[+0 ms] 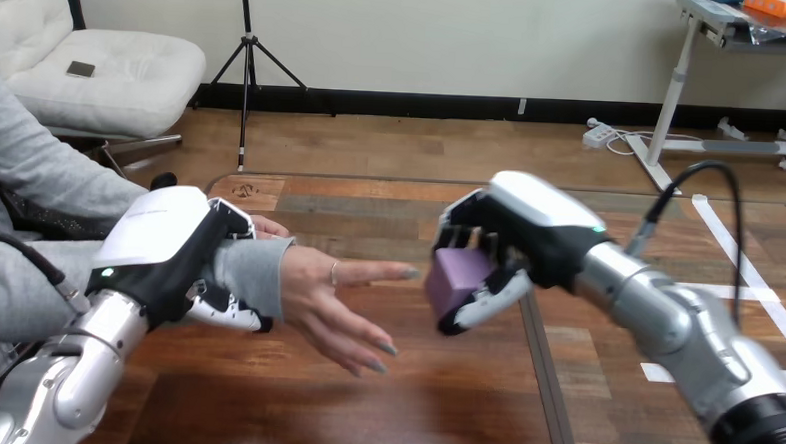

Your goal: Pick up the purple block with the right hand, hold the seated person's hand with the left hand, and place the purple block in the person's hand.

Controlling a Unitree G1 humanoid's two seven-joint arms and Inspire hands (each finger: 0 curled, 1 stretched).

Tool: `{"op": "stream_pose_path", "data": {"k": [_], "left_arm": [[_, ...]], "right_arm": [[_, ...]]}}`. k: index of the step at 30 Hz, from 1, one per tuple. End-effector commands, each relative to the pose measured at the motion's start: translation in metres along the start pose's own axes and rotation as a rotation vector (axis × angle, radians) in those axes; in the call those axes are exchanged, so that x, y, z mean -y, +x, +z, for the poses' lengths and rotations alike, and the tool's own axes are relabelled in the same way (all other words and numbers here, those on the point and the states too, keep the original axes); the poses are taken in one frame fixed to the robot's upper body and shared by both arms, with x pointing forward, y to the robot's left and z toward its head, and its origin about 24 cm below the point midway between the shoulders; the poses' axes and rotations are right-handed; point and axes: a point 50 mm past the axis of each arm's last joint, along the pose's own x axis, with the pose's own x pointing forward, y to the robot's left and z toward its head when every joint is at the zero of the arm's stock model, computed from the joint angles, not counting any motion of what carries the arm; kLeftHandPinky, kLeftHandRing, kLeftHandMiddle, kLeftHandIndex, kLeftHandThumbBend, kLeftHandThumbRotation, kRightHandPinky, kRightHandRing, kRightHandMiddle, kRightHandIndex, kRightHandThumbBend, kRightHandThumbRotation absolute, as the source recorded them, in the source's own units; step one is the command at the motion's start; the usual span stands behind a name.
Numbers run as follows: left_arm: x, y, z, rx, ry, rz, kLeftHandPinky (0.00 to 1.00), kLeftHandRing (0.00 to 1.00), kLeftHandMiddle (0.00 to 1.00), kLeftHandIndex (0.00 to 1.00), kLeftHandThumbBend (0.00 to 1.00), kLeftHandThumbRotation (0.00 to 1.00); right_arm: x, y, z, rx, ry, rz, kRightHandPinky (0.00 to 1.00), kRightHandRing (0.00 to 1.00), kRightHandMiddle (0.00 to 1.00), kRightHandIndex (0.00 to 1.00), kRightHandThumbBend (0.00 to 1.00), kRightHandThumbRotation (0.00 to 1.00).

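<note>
Two robot arms over the wooden table (310,419), one person seated at view left.

Right arm (684,345): enters from lower right, silver forearm angled up toward ctr.
Left arm (72,368): enters from lower left, forearm angled up and to the right.

Person's forearm in a grey sleeve (26,276) reaches in from the left, held above the table. Person's hand (321,294) is flat and open, fingers spread and pointing right.

Left hand (163,247): clasped round the person's wrist (257,271) at the sleeve cuff, w/ fingers over the top and thumb underneath.

Right hand (528,238): closed on the purple block (457,275), fingers over its top, thumb under its lower edge, palm facing left.

Purple block: in the air, off the table, just right of the person's fingertips. Looks like a thin gap btwn block and the nearest fingertip, but contact can't be ruled out from this angle.
</note>
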Motion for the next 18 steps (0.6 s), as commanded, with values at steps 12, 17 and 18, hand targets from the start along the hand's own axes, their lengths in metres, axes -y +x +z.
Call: {"op": "stream_pose_path", "data": {"k": [12, 17, 18], "left_arm": [[-0.036, 0.034, 0.044, 0.198, -0.026, 0.197, 0.19, 0.23, 0.27, 0.29, 0.83, 0.00], [-0.036, 0.036, 0.047, 0.203, -0.032, 0.197, 0.19, 0.23, 0.27, 0.29, 0.83, 0.00], [-0.036, 0.036, 0.047, 0.205, -0.033, 0.197, 0.19, 0.23, 0.27, 0.29, 0.82, 0.00]], "right_arm": [[0.018, 0.027, 0.031, 0.083, -0.031, -0.068, 0.28, 0.33, 0.39, 0.44, 0.77, 0.00], [0.015, 0.032, 0.035, 0.091, -0.027, -0.060, 0.28, 0.33, 0.39, 0.44, 0.77, 0.00], [0.015, 0.032, 0.035, 0.092, -0.027, -0.060, 0.28, 0.33, 0.39, 0.44, 0.77, 0.00]]}}
